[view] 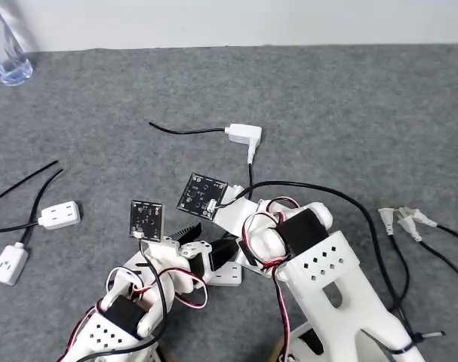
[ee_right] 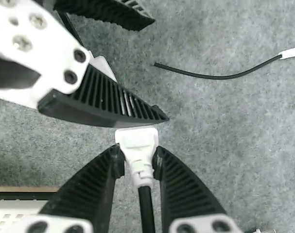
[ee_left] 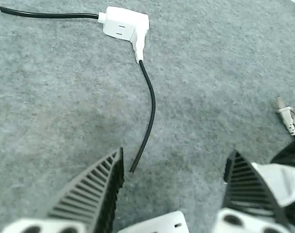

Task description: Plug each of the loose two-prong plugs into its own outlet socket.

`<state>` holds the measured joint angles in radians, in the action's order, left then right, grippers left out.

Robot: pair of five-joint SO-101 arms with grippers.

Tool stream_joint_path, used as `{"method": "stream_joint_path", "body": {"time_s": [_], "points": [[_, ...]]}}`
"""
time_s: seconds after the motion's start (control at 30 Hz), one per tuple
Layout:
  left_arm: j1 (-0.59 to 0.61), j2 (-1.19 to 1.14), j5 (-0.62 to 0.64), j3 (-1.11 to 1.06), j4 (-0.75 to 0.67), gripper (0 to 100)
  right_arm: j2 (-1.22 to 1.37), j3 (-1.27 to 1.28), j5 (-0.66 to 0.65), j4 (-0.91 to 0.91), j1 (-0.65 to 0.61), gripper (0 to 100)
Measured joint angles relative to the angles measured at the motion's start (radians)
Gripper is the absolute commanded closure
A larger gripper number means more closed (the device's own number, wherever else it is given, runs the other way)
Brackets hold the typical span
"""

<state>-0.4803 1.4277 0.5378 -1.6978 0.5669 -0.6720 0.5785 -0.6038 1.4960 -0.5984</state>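
Right gripper [ee_right: 137,154] clenched on white two-prong plug [ee_right: 136,140] with black cord. Left gripper [ee_left: 175,162] spread wide, white plastic outlet socket [ee_left: 157,224] between its jaws.

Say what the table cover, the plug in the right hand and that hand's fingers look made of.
Table cover: grey felt or carpet, fuzzy, matte. Plug: white moulded plastic, smooth, slight sheen. Fingers of the right hand: black plastic, matte, ribbed, probably printed.

White plug [ee_right: 136,138] on black cord in right tool [ee_right: 137,153]; two white outlet sockets [view: 60,215] [view: 8,265] flat, far left.
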Motion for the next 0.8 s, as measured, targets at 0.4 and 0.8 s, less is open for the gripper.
{"method": "stream_joint_path", "body": {"time_s": [0.4, 0.8], "points": [[0.029, 0.000, 0.000, -0.002, 0.002, 68, 0.000, 0.000, 0.000, -0.012, -0.005, 99.1], [0.186, -0.003, 0.054, -0.003, 0.008, 68, 0.000, 0.025, -0.018, -0.031, -0.008, 99.1]]}}
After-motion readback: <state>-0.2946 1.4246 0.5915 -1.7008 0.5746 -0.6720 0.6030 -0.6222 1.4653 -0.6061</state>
